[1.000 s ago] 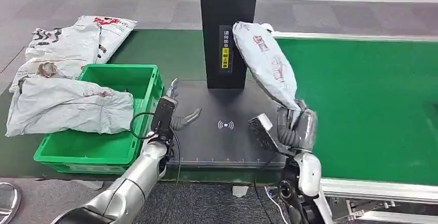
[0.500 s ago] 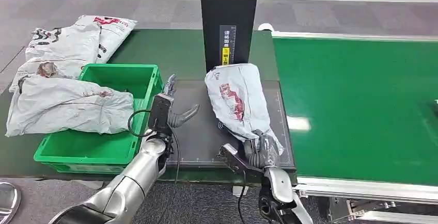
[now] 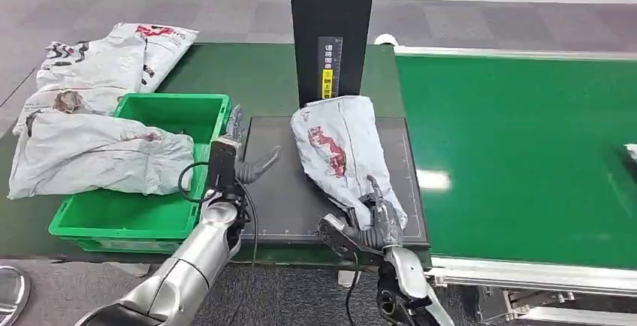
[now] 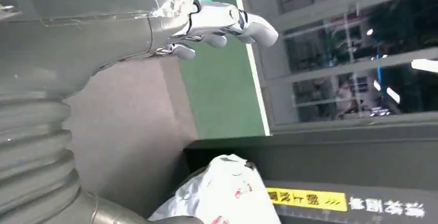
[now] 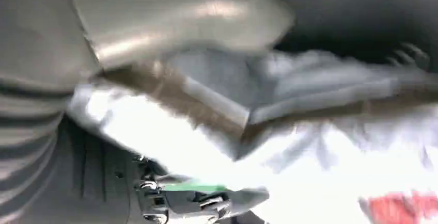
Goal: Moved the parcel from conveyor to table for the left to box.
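The grey parcel [image 3: 339,148] with red print is tilted over the black scanning pad [image 3: 278,191], its far end against the black pillar. My right hand [image 3: 373,219] is at the parcel's near end with its fingers spread and resting on the wrapper. The right wrist view is blurred, with the parcel [image 5: 310,146] close against the hand. My left hand [image 3: 239,159] hovers open over the pad's left edge, beside the green crate, holding nothing. In the left wrist view the hand's pale fingers [image 4: 227,22] are spread, and the parcel [image 4: 227,193] lies at the bottom of the view.
The green crate [image 3: 143,224] at the left holds one grey parcel [image 3: 98,153]; more parcels [image 3: 105,63] lie behind it. The black scanner pillar [image 3: 332,33] stands behind the pad. The green conveyor [image 3: 518,153] runs to the right, a white item [image 3: 631,152] at its edge.
The right hand swung the parcel down from upright beside the pillar over the pad, then its fingers loosened. The left hand drifted slightly left.
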